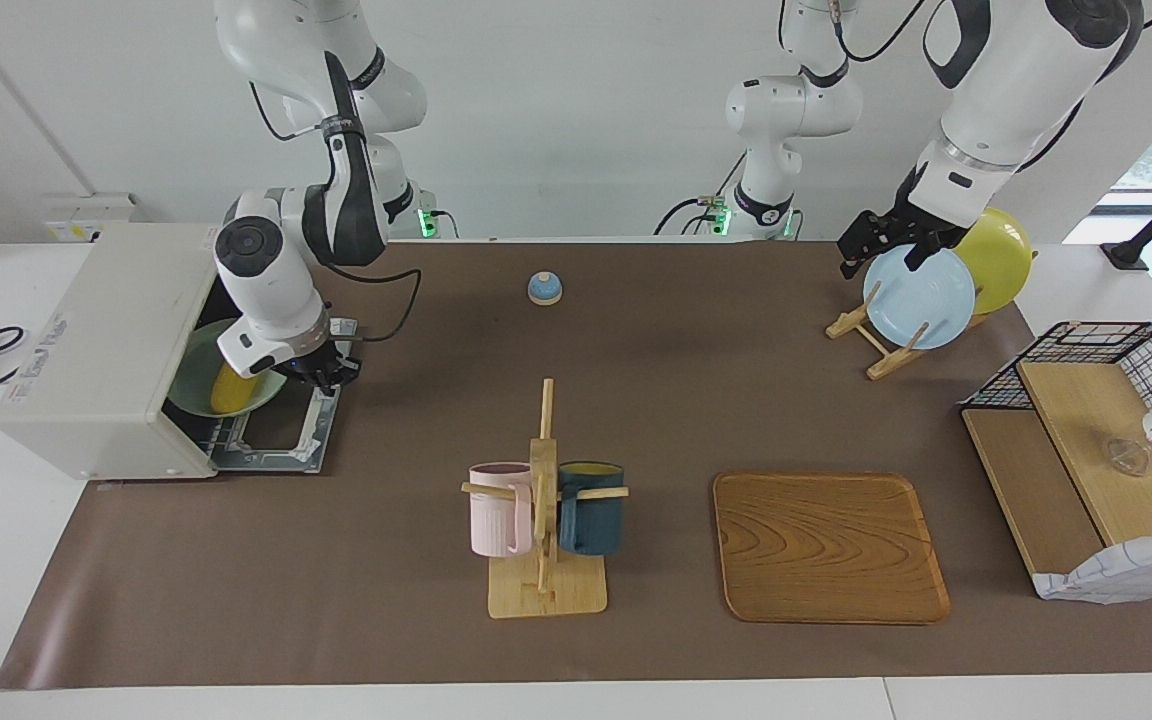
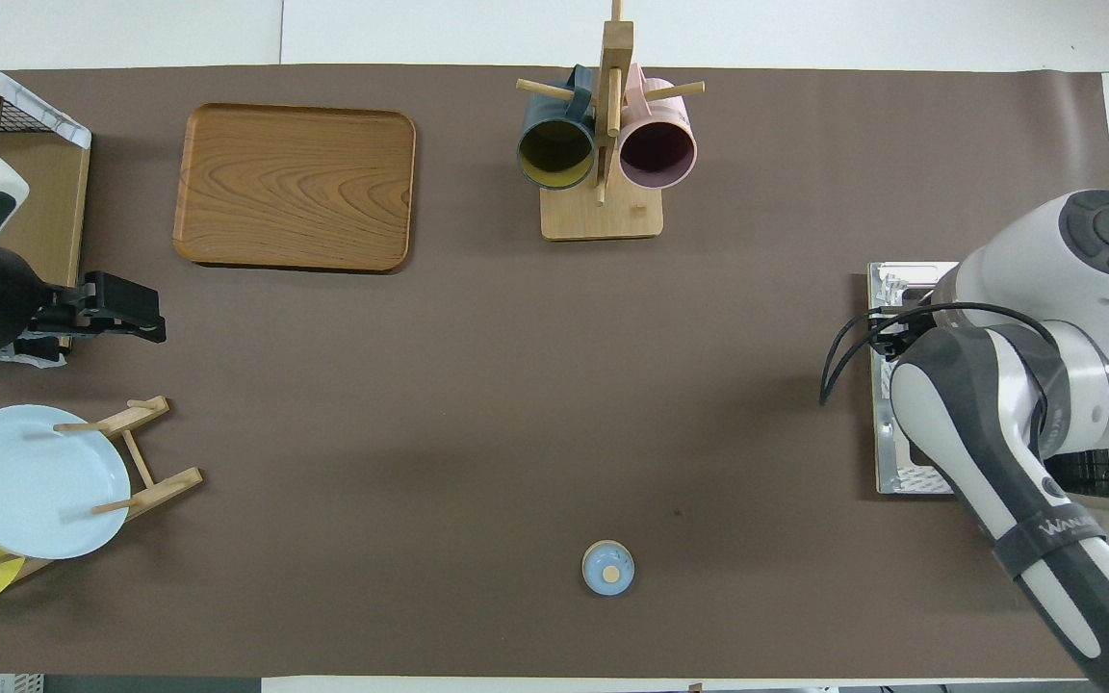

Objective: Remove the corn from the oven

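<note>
**Desk:** Where's the corn right now?

**Me:** I see the corn (image 1: 232, 390) lying on a green plate (image 1: 198, 388) in the mouth of the oven (image 1: 101, 350), at the right arm's end of the table. The oven door (image 1: 281, 430) is dropped flat on the brown mat (image 1: 576, 400). From overhead the right arm covers the opening, so I only get the door's edge there.

**Desk:** And the right gripper?

**Me:** The right gripper (image 1: 321, 372) sits low over the open door, just beside the plate's rim and the corn. Its fingers point away from my facing camera — they are slightly parted, but I cannot tell whether they touch the corn.

**Desk:** Left side?

**Me:** The left arm waits. The left gripper (image 1: 871, 250) hangs above the mat beside the pale blue plate (image 1: 918, 296) in the wooden plate rack (image 1: 871, 340), with a yellow plate (image 1: 1001, 258) in the same rack. In the overhead view its fingers (image 2: 126, 318) stand apart with nothing between them.

**Desk:** Anything else on the table?

**Me:** A wooden tray (image 1: 829, 547) farther from the robots, and beside it a mug stand (image 1: 544, 560) carrying a pink mug (image 1: 499, 522) and a dark blue mug (image 1: 591, 508). A small blue lidded pot (image 1: 545, 288) sits near the robots at the middle. A black wire basket (image 1: 1101, 350) with wooden boards stands at the left arm's end — a checked cloth (image 1: 1126, 575) is draped over its corner.
</note>
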